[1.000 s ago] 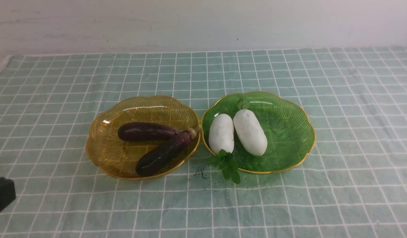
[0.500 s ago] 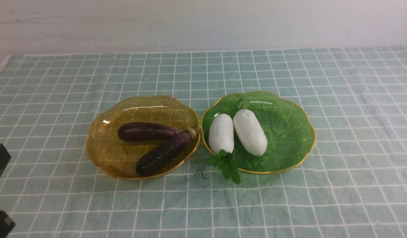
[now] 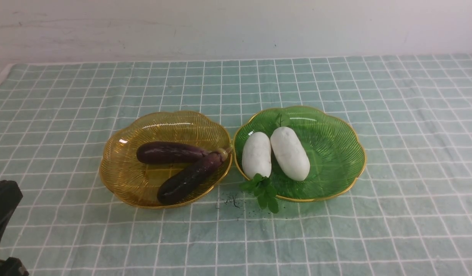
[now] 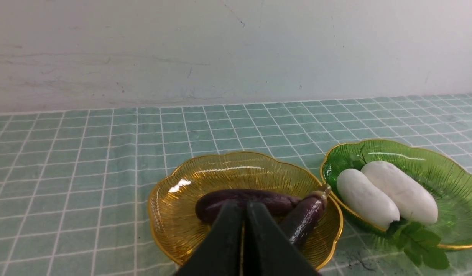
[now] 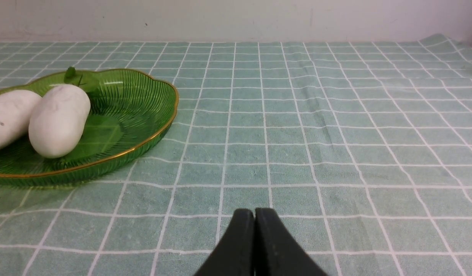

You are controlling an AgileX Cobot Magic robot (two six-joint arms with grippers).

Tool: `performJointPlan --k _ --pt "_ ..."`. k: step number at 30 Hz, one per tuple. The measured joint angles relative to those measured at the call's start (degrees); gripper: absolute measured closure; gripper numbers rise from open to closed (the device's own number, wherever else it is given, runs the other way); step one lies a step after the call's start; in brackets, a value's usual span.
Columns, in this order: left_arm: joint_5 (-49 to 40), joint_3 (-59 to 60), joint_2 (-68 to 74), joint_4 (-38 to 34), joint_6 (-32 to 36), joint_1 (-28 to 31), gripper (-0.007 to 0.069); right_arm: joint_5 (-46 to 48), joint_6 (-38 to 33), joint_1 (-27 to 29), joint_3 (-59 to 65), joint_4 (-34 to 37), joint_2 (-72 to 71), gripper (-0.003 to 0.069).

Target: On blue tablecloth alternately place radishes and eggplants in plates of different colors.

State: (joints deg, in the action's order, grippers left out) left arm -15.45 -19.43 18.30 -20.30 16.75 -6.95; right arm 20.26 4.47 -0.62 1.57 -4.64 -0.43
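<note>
On the blue tablecloth the amber plate holds two dark purple eggplants that meet at their stem ends. Touching its right side, the green plate holds two white radishes side by side. My left gripper is shut and empty, on the near side of the amber plate, tips toward the eggplants. My right gripper is shut and empty over bare cloth, right of the green plate. It is outside the front view.
Green leaves from one radish hang over the green plate's near rim onto the cloth. Dark specks lie on the cloth in front of the gap between the plates. A pale wall stands behind the table. Part of my left arm shows at the lower left edge.
The dark left arm at the lower left edge of the front view has shifted and now reaches higher in the picture. Plates, eggplants and radishes have not moved.
</note>
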Motion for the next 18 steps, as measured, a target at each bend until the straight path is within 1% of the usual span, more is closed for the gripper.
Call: performJointPlan --k 3,8,12,13,14,15,18 --pt "0.75 3.31 -0.91 1.96 0.05 0.0 0.0631 0.0 0.0 0.0 0.0 0.0 0.0 0.0673" --pt "0.75 12.75 -8.37 10.07 -1.19 0.0 0.0631 0.0 -0.25 0.0 0.0 0.0 0.0 0.0673" --pt "0.7 18.8 -13.98 15.38 -5.39 0.62 0.0631 0.0 -0.27 0.0 0.0 0.0 0.0 0.0673" --pt "0.14 20.56 -16.26 16.95 -7.77 1.13 0.0631 0.0 -0.34 0.0 0.0 0.0 0.0 0.0673" --pt "-0.02 20.66 -16.81 17.23 -8.03 1.24 0.0631 0.0 -0.39 0.0 0.0 0.0 0.0 0.0673" --pt "-1.39 20.94 -18.42 18.25 -9.73 1.54 0.0631 0.0 -0.39 0.0 0.0 0.0 0.0 0.0673" --pt "-3.38 20.94 -18.87 18.76 -10.88 1.56 0.0631 0.0 -0.41 0.0 0.0 0.0 0.0 0.0673"
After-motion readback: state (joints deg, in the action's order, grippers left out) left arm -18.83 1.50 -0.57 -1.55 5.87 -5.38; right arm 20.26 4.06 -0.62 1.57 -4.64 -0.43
